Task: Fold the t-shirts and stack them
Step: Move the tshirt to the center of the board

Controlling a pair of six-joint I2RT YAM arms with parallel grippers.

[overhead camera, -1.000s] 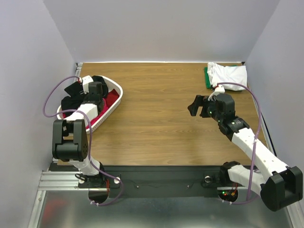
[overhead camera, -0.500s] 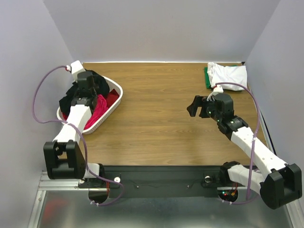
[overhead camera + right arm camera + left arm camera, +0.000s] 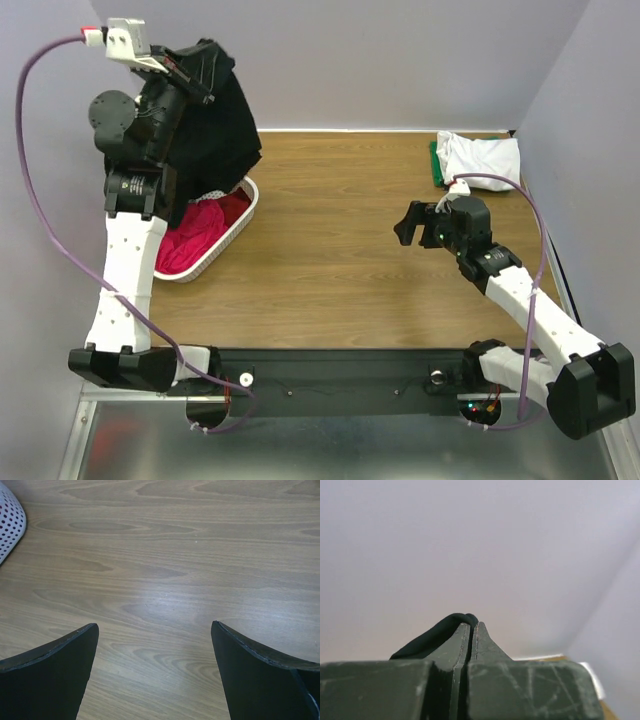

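My left gripper (image 3: 200,55) is raised high above the table's far left and is shut on the large black t-shirt (image 3: 215,130), which hangs down over the basket. In the left wrist view the jaws are pressed together with a fold of the black t-shirt (image 3: 432,635) pinched at the gripper (image 3: 471,625). Pink/red t-shirts (image 3: 195,230) lie in the white lattice basket (image 3: 235,228). A white t-shirt (image 3: 482,155) lies on a green t-shirt (image 3: 436,165) at the far right corner. My right gripper (image 3: 408,222) is open and empty above bare wood, as in the right wrist view (image 3: 155,630).
The basket's rim (image 3: 10,522) shows at the far left of the right wrist view. The wooden table (image 3: 340,230) is walled on the left, back and right. The arm bases sit on a black rail (image 3: 330,375) at the near edge.
My left arm has swung up from the basket, lifting the black t-shirt high out of it. The right arm has stayed almost still.
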